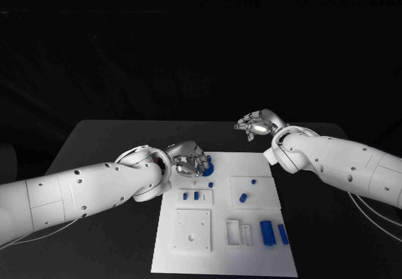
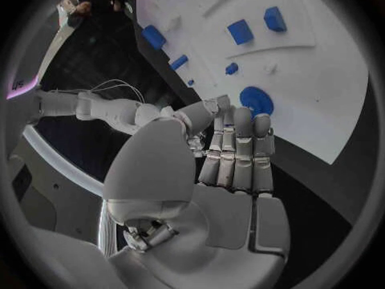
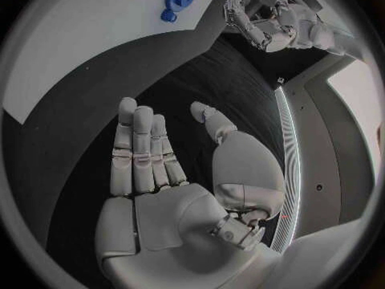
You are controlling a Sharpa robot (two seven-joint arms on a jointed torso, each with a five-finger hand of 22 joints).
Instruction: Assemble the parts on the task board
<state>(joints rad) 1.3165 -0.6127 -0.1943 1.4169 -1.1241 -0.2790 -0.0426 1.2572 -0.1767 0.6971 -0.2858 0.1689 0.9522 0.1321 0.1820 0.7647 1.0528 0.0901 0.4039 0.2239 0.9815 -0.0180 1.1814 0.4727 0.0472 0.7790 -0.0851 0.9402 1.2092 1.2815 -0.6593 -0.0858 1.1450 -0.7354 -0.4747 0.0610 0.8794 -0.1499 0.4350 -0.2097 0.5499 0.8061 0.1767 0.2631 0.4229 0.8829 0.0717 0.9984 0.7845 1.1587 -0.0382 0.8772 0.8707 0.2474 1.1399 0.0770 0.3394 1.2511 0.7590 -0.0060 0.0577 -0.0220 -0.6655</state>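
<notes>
No text or label can be read

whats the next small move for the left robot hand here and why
Probably lower the left robot hand onto the blue gear and close on it. The hand hovers open over the task board beside the gear, holding nothing; the right robot hand is off the board.

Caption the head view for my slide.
Left hand hovers at the blue gear on the task board; right hand waits open beyond it.
</notes>
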